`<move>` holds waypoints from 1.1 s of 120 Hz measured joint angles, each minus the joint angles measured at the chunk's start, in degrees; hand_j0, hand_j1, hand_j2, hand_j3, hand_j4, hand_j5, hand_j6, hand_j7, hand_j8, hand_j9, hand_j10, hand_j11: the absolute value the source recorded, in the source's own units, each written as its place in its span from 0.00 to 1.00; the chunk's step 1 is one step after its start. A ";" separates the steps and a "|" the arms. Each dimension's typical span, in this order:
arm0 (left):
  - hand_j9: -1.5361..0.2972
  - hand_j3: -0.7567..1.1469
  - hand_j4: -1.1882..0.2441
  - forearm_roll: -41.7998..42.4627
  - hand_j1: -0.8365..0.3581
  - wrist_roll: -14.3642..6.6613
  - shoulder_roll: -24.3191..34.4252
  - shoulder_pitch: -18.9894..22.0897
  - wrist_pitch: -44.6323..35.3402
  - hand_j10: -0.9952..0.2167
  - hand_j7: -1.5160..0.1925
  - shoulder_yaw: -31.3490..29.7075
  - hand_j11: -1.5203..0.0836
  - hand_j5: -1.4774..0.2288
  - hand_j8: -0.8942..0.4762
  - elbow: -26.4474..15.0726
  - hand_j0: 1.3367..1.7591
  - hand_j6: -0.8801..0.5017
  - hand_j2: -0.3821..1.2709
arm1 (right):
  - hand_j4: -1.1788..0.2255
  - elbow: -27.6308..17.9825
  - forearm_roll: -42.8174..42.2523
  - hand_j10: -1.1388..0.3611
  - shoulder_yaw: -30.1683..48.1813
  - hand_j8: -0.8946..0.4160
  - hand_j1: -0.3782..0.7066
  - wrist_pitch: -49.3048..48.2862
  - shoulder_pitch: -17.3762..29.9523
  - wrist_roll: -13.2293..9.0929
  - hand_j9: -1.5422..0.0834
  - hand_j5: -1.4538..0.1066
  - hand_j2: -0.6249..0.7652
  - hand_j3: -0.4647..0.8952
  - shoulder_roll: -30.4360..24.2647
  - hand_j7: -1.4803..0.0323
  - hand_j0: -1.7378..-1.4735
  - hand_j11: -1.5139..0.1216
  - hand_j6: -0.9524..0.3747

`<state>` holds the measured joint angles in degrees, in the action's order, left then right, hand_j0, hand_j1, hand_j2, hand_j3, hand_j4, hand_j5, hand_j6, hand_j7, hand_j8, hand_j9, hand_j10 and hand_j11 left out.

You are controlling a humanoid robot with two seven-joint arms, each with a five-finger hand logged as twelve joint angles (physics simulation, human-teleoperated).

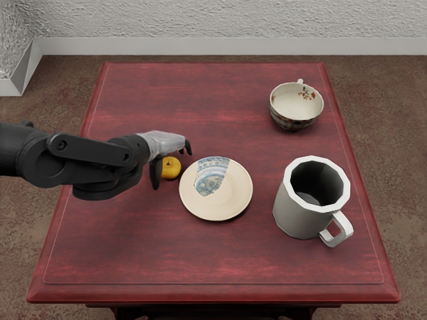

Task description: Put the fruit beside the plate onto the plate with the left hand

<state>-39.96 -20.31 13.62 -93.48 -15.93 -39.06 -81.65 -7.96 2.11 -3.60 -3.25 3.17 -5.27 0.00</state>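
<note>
Nearest the viewer runs the front edge of a dark red wooden table, a rectangle with a raised rim that fills most of the picture. Its legs and underside are cut off at the bottom edge. Brown speckled floor shows on both sides, and a white rough-textured wall with a pale baseboard crosses the top. A grey angled shape in the upper left corner is too cropped to identify.

1 black arm reaches in from the left edge, ending in the grey left hand. This hand is arched over a small orange fruit, which rests on the table just beside the left rim of a cream plate. The hand covers the top and left of the fruit, so whether it has closed on the fruit or only hovers around it cannot be told. The plate carries a blue patterned patch on its upper left; its detail is too fine to read.

Right of the plate stands an upright grey faceted mug, handle pointing to the front right. Farther back on the right sits a white cup with small red markings, tilted slightly.
</note>
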 joint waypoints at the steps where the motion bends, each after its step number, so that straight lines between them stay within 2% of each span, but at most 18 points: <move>1: 0.63 0.40 0.63 0.00 0.70 0.00 0.00 0.02 -0.01 0.58 0.67 0.00 0.71 0.65 0.44 0.01 0.76 0.43 0.27 | 0.82 0.00 0.00 0.74 0.00 0.66 0.05 0.00 0.01 0.00 0.93 0.91 0.45 0.34 0.00 0.96 0.30 0.91 0.70; 91: 0.60 0.40 0.59 -1.85 0.65 0.01 0.00 1.28 -3.70 0.54 0.63 -0.75 0.67 0.61 0.40 0.28 0.76 0.39 0.27 | 0.82 0.02 0.00 0.74 0.00 0.66 0.05 0.00 0.03 0.00 0.93 0.91 0.45 0.34 0.00 0.96 0.30 0.91 0.70; 132: 0.56 0.40 0.55 -2.01 0.60 0.09 -0.09 1.52 -3.86 0.49 0.59 -1.26 0.63 0.56 0.36 0.56 0.76 0.35 0.28 | 0.82 0.03 0.00 0.74 0.00 0.66 0.05 0.00 0.04 0.00 0.93 0.91 0.45 0.34 0.00 0.96 0.30 0.91 0.70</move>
<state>-41.97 -20.22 13.54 -91.96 -19.79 -40.33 -81.09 -7.93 2.11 -3.60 -3.25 3.21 -5.27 0.00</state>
